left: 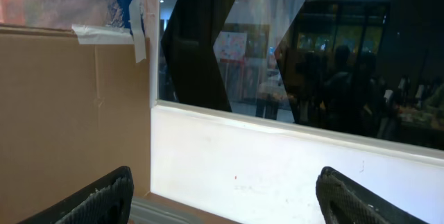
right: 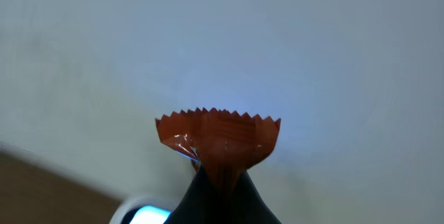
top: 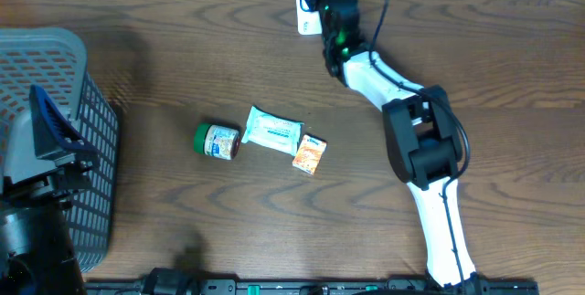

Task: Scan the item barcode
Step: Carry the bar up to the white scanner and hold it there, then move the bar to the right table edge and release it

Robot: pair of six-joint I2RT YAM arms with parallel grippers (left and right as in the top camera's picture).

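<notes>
The left hand (left: 225, 200) is held spread wide, empty, by the grey basket (top: 55, 67) at the counter's (top: 183, 231) left edge. Mid-counter, a jar (top: 217, 141), pouch (top: 274, 131) and orange sachet (top: 309, 155) are clustered, open wood all round. At the far edge, the outstretched right hand (right: 218, 182) is pinched on a serrated orange wrapper (right: 218, 137) near a white device (top: 306, 23).

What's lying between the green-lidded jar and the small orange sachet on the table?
A white-and-teal packet lies between the jar and the sachet, seen in the overhead view.
</notes>
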